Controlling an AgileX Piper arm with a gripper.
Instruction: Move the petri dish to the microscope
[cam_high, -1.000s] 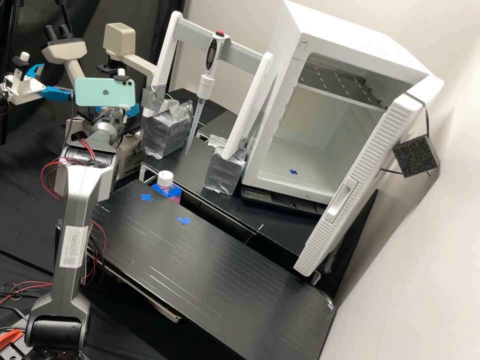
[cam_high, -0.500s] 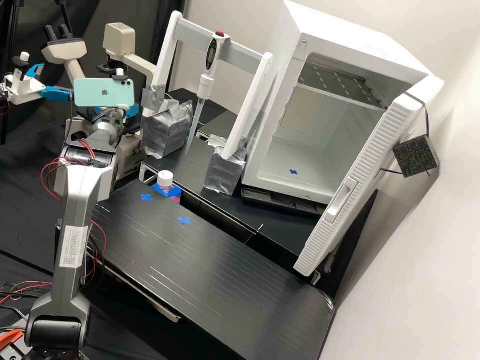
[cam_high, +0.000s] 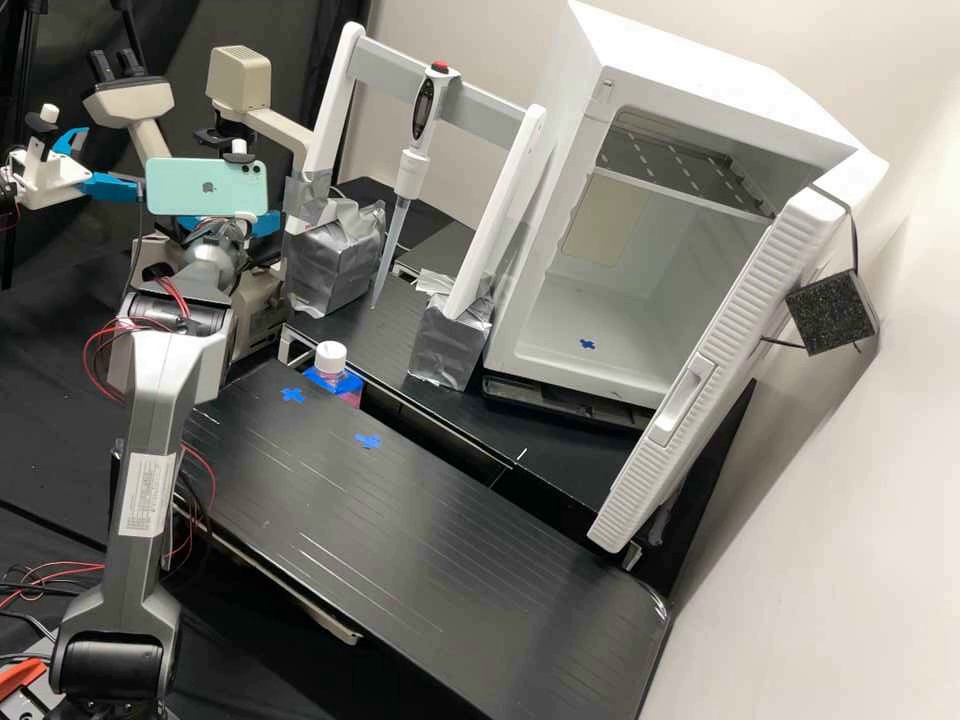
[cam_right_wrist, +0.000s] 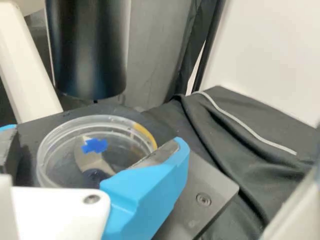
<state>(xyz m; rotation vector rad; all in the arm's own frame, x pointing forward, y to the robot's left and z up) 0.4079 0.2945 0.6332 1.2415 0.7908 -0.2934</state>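
Observation:
In the high view the gripper (cam_high: 266, 223) is at the beige microscope (cam_high: 240, 80), partly behind a mint-green phone mounted on the arm. In the wrist view the gripper (cam_right_wrist: 96, 136) stands open, its blue fingers on either side of the clear, round petri dish (cam_right_wrist: 50, 140). One finger (cam_right_wrist: 145, 192) overlaps the dish's rim in this view; a gap shows between the dish and the other finger. The dish lies flat on the dark microscope stage (cam_right_wrist: 212, 187), below a black cylinder. A blue cross mark shows through it.
A taped rack (cam_high: 375, 68) holds a pipette (cam_high: 410, 170) beside the microscope. A white-capped bottle (cam_high: 331, 360) stands at the bench's edge (cam_high: 400, 500). Farther right is an open white incubator (cam_high: 560, 345). A second arm's blue-fingered gripper (cam_high: 110, 186) is left of the phone.
The phone on the arm's wrist has shifted slightly left and down in the high view, the wrist moving a little with it. Everything else there looks the same.

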